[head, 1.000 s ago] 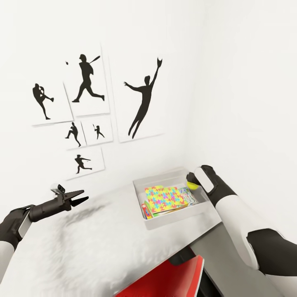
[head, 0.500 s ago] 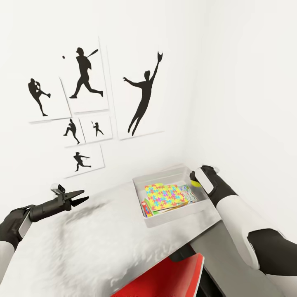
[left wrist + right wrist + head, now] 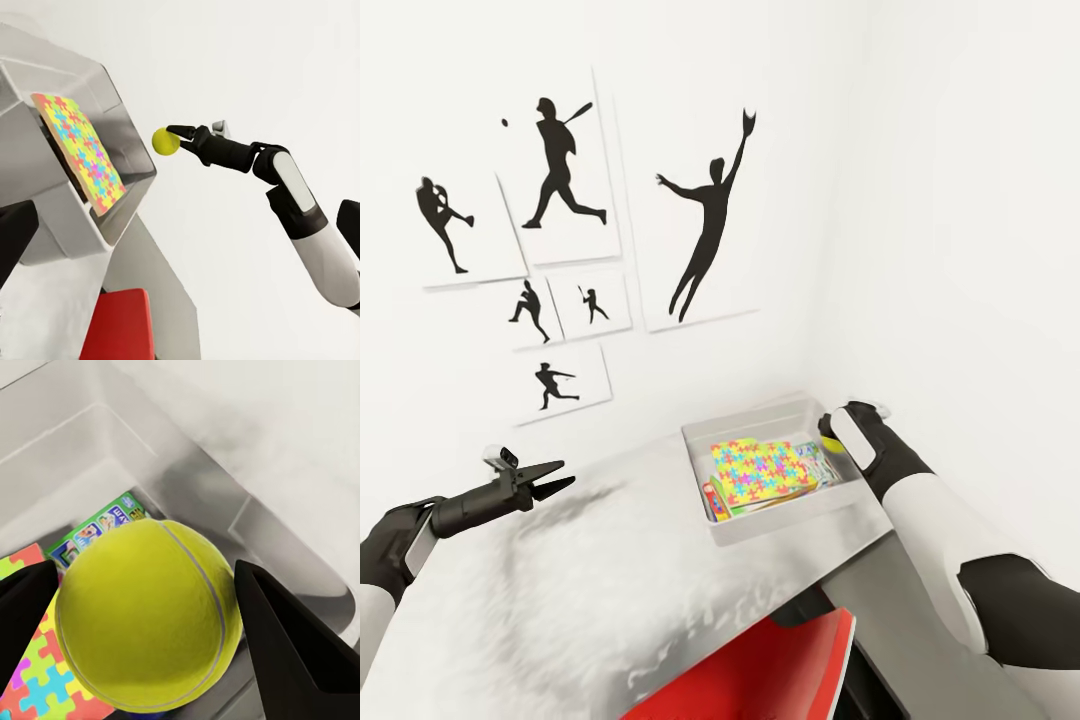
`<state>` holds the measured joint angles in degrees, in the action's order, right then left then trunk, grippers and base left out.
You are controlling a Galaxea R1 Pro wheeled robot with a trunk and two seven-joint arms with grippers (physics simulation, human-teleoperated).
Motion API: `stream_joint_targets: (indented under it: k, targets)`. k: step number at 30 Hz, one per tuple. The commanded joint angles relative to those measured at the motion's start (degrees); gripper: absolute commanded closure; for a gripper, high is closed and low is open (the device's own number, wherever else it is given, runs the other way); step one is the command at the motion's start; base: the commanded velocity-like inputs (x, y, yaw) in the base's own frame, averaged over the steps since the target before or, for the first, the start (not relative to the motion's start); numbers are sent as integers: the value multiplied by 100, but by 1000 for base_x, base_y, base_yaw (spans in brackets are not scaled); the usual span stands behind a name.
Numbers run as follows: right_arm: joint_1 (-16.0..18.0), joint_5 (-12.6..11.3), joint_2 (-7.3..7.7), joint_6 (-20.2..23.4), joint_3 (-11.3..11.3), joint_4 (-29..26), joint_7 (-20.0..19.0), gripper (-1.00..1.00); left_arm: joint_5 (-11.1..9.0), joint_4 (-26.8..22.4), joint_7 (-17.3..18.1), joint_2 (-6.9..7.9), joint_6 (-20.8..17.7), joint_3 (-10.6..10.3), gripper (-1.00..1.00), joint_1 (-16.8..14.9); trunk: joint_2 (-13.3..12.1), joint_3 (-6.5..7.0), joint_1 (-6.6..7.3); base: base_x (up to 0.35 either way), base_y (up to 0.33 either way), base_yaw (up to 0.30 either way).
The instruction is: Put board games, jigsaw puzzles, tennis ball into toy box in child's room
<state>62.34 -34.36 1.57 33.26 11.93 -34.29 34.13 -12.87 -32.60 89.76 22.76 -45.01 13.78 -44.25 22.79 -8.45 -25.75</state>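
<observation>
Right pincer (image 3: 828, 441), seen from the head camera, is clenched on one tennis ball (image 3: 831, 446) and hangs over the far-right corner of the toy box (image 3: 780, 525). One grey toy box stands on the white table (image 3: 560, 600), just below and inward of that pincer. Inside lies one jigsaw puzzle (image 3: 758, 468) with a bright multicoloured face on top; edges of other flat boxes peek from under it, though how many is hard to count from here. Well apart, across the table, the left pincer (image 3: 550, 482) hovers above the bare surface with its fingers spread, gripping nothing. Six silhouette posters (image 3: 705, 215) hang on the wall beyond both pincers. One red chair (image 3: 780, 670) sits below the table's near edge.

From the left wrist camera, the right pincer (image 3: 174, 137) pinches the tennis ball (image 3: 165, 141) just beside the toy box (image 3: 112, 97) rim, apart from it, with the jigsaw puzzle (image 3: 79, 150) showing inside.

From the right wrist camera, the tennis ball (image 3: 150, 615) sits between two dark fingers (image 3: 292, 637), above the toy box (image 3: 82, 442). Beneath it lie the jigsaw puzzle (image 3: 34, 675) and one board game (image 3: 101, 525).
</observation>
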Motion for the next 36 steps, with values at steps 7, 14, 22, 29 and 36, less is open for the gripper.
stream_joint_targets:
  k: [7,14,22,29,36]
  targets:
    - [7,-46,-8,14,46,-8,50,100,11,-1,24,1,-61,2,-100,-4,13,-79,-3,0,0,0]
    - [7,-45,32,15,46,-15,50,100,12,-1,24,1,-61,2,-100,-4,13,-145,-3,0,0,0]
    - [7,-45,46,14,46,-16,50,100,12,-1,24,1,-63,2,-100,-4,13,-220,-3,0,0,0]
    - [7,-45,37,14,46,-18,50,100,12,-1,24,1,-64,2,-100,-5,13,-286,-3,0,0,0]
    - [7,-45,50,14,46,-18,50,100,17,-1,24,1,-63,2,-100,-5,13,-351,-3,0,0,0]
